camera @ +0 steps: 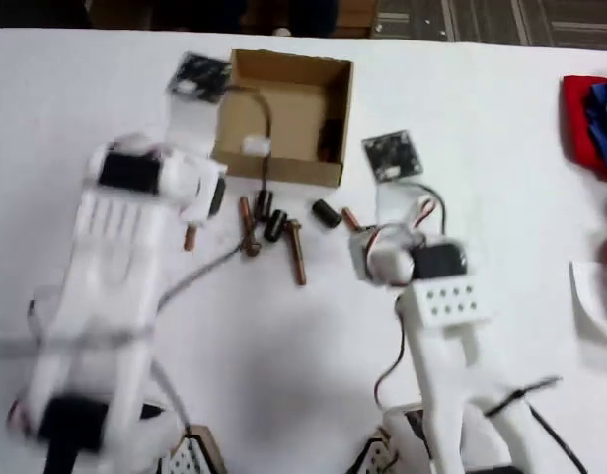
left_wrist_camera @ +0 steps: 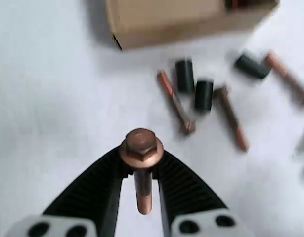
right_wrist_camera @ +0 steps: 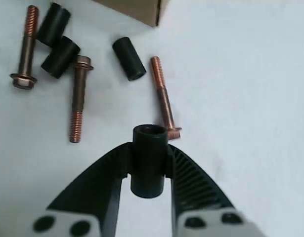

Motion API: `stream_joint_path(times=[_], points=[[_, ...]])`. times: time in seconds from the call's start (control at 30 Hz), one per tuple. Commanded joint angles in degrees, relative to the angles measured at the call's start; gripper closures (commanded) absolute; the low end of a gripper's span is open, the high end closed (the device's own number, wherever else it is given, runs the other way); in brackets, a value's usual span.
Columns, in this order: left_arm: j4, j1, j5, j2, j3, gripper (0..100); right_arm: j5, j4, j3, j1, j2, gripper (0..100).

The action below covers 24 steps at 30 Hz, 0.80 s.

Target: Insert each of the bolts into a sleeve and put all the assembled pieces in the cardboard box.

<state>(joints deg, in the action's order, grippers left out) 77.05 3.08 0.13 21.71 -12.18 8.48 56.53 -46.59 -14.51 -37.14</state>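
Note:
My left gripper point(left_wrist_camera: 141, 160) is shut on a copper bolt point(left_wrist_camera: 142, 173), its hex head pointing toward the wrist; in the high view this bolt point(camera: 190, 237) hangs left of the pile. A black sleeve point(right_wrist_camera: 148, 163) stands upright with my right gripper point(right_wrist_camera: 148, 158) shut on it, its bore facing the camera. On the table between the arms lie three loose bolts point(camera: 296, 252) and three loose sleeves point(camera: 274, 225). Behind them stands the open cardboard box point(camera: 283, 69) with a dark piece point(camera: 330, 138) by its right wall.
A loose bolt point(right_wrist_camera: 164, 98) lies just ahead of the right gripper. Red cloth point(camera: 589, 114) and a white object point(camera: 594, 301) are at the table's right edge. Cables run from both arms over the table. White tabletop point(camera: 283, 375) spreads in front of the pile.

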Motion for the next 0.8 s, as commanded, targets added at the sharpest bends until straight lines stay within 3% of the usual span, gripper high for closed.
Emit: stream_joint_path(times=[0.0, 0.13, 0.23, 0.47, 0.77], points=[[-21.1, 0.88, 10.29, 23.91, -20.88, 98, 0.0, -7.34, -3.43, -4.53, -7.87, 97.5], [-41.93, 0.97, 15.91, 40.62, -38.11, 97, 0.0, -17.54, -8.62, -8.31, -10.42, 97.5], [-50.73, 0.97, 20.66, 48.53, -45.14, 97, -0.09, -24.84, -11.6, -9.27, -10.42, 97.5], [-51.69, 1.14, 32.0, 47.65, -42.33, 97, -0.09, -41.98, -16.7, -13.58, -10.77, 97.5], [-51.52, 9.41, 32.79, 32.44, -30.46, 97, -0.09, -48.84, -16.97, -17.27, -10.95, 97.5]])
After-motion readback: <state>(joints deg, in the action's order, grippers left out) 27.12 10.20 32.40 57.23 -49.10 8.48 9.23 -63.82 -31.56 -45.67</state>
